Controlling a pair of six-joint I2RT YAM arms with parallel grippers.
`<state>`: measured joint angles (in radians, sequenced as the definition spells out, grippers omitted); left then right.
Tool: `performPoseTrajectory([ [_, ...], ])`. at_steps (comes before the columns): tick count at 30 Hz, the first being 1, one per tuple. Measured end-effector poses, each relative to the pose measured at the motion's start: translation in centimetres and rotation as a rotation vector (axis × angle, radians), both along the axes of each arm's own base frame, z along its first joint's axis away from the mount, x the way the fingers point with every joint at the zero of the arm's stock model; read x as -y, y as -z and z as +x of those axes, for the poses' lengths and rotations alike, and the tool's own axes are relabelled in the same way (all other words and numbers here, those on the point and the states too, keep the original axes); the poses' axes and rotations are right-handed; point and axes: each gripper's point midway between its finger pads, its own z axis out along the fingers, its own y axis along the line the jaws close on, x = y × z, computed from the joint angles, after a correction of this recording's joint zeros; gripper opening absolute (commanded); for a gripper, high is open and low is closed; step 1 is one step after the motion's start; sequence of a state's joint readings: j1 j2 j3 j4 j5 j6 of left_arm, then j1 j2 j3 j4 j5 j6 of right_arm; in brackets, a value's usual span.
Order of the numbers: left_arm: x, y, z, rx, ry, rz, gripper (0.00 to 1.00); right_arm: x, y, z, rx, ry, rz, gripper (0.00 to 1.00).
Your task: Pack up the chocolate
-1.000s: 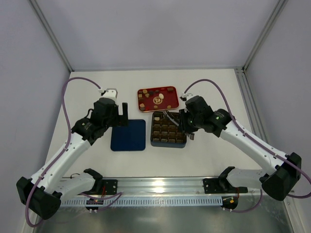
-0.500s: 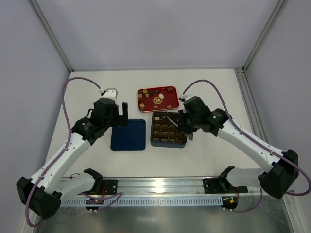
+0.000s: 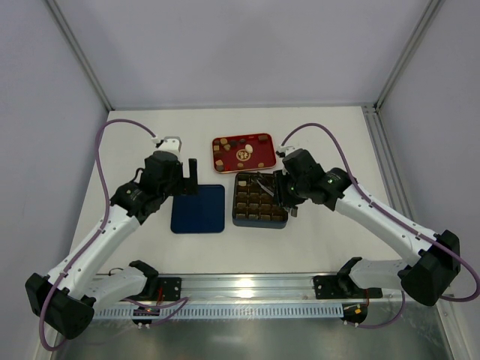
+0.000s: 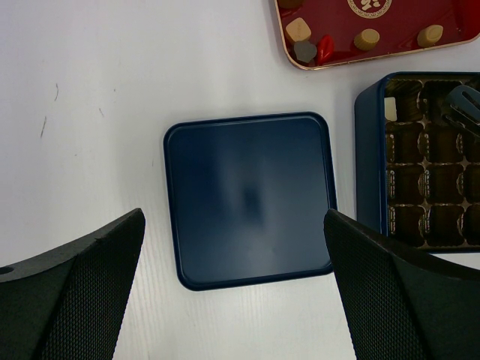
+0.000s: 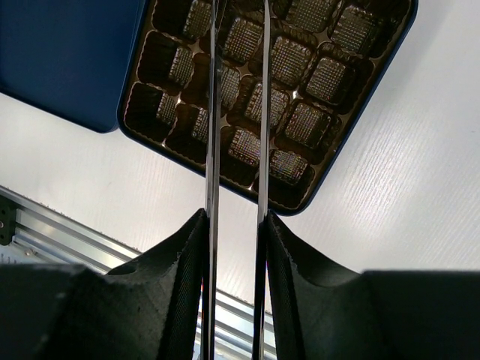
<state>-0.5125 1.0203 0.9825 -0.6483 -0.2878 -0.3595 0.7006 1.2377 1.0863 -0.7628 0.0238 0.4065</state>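
Note:
Several small tan, brown and whitish chocolate pieces (image 3: 241, 152) lie in the red tray (image 3: 264, 158); the left wrist view shows some of the chocolate (image 4: 298, 30) at its near rim. The dark gridded box (image 3: 259, 218) stands in front of the tray. A whitish piece (image 4: 390, 109) sits in one of its corner cells. My right gripper (image 5: 234, 219) hovers over the box, shut on metal tongs (image 5: 212, 112). The tongs' tips (image 4: 465, 100) hang above the box's cells, slightly apart. My left gripper (image 4: 233, 216) stands open above the blue lid (image 4: 249, 196), holding nothing.
The flat blue lid (image 3: 199, 208) lies left of the box on the white table (image 3: 330, 135). An aluminium rail (image 3: 247, 289) runs along the near edge. Grey walls enclose the table on three sides.
My right gripper has shifted a little left and farther over the box with the tongs. The left arm has not moved.

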Motion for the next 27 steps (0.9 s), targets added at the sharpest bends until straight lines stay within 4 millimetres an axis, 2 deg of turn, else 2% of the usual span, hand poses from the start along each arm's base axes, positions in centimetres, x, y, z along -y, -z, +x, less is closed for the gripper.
performPoseTrajectory([
  [12,0.0,0.0,0.0,0.000,0.000,0.000,1.00,0.0,-0.1,0.1,0.004,0.000,-0.004,0.42],
  [15,0.0,0.0,0.0,0.000,0.000,0.000,1.00,-0.1,-1.1,0.7,0.022,0.000,-0.013,0.42],
  [19,0.0,0.0,0.0,0.000,0.000,0.000,1.00,-1.0,-4.3,3.4,0.089,0.003,0.013,0.42],
  [22,0.0,0.0,0.0,0.000,0.000,0.000,1.00,-1.0,-5.5,5.5,0.120,0.024,0.024,0.42],
  [25,0.0,0.0,0.0,0.000,0.000,0.000,1.00,-1.2,-5.9,8.0,0.133,0.038,0.015,0.42],
  [27,0.0,0.0,0.0,0.000,0.000,0.000,1.00,-1.4,-5.2,9.5,0.123,0.043,0.000,0.42],
])
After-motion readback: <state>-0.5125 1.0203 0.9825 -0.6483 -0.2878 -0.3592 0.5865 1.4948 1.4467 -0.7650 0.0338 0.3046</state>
